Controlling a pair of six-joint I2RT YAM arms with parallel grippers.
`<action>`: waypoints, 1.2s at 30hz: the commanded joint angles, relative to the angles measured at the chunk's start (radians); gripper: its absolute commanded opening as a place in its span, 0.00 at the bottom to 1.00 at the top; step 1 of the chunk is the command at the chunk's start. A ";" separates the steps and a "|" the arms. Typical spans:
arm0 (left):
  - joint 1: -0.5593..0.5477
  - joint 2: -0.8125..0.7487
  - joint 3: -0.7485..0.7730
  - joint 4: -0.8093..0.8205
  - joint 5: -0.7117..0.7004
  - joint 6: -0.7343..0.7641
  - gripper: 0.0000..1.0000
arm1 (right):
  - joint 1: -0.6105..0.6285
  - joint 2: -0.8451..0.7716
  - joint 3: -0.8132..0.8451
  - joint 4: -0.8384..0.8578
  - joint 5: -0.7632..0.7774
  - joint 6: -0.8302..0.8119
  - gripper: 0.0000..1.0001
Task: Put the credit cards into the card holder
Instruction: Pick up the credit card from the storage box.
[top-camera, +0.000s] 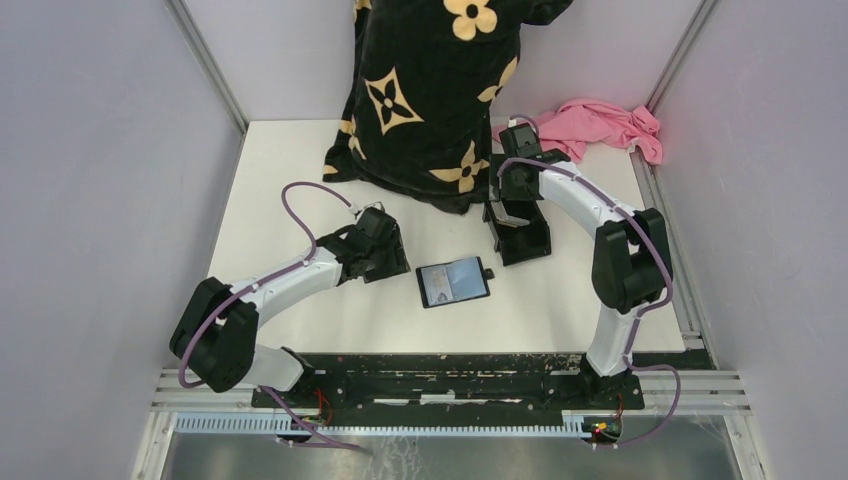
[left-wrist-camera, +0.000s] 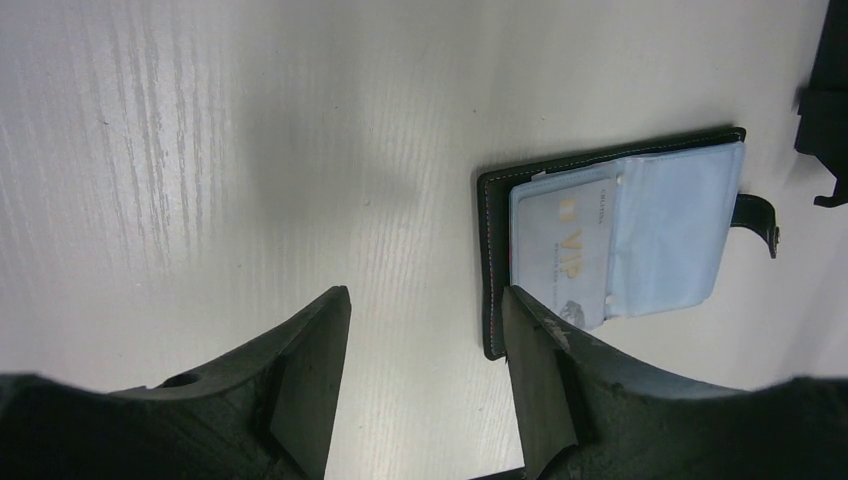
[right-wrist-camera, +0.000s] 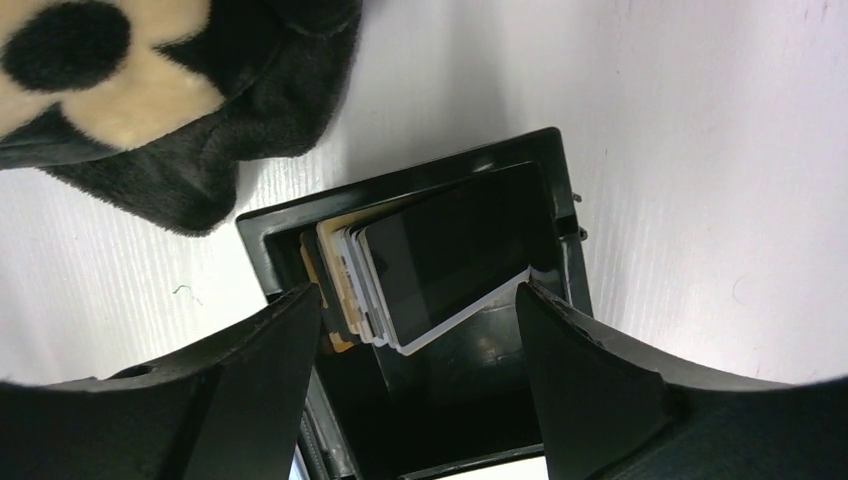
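Table (top-camera: 570, 315) bare in front & to rt of card holder (top-camera: 453, 283): free pass. Just left of it: left gripper (left-wrist-camera: 425, 305), jaws apart. Behind-rt: black tray (top-camera: 527, 245) under right gripper (right-wrist-camera: 420, 300). Behind: flowered plush (top-camera: 430, 90); pink cloth (top-camera: 600, 125) farther behind-rt.

White table (top-camera: 560, 310), matt top with faint streaks in the close views, is closed in by plain pale lavender-grey walls: a left wall (top-camera: 100, 150) along its left edge, a right wall (top-camera: 770, 150) along its right edge and a back wall (top-camera: 290, 50) behind its far edge, with slanting aluminium posts at its far-left (top-camera: 207, 65) and far-right (top-camera: 680, 55) corners. A black plush blanket (top-camera: 430, 90) with cream flower motifs hangs onto the table's far edge at centre, and a crumpled pink cloth (top-camera: 600, 125) lies at its far-right corner. Light even and diffuse, shadows on the table soft; below its near edge, aluminium rails (top-camera: 700, 385) and a grey metal sheet (top-camera: 450, 460).
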 joint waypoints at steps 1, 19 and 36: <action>0.003 -0.008 0.025 0.034 -0.007 -0.033 0.66 | -0.028 0.028 0.051 0.011 -0.044 -0.006 0.77; 0.003 0.016 0.023 0.064 0.000 -0.050 0.95 | -0.096 0.076 -0.012 0.031 -0.272 0.016 0.65; 0.006 0.005 -0.021 0.120 0.026 -0.081 0.92 | -0.082 0.002 0.003 0.008 -0.327 0.039 0.42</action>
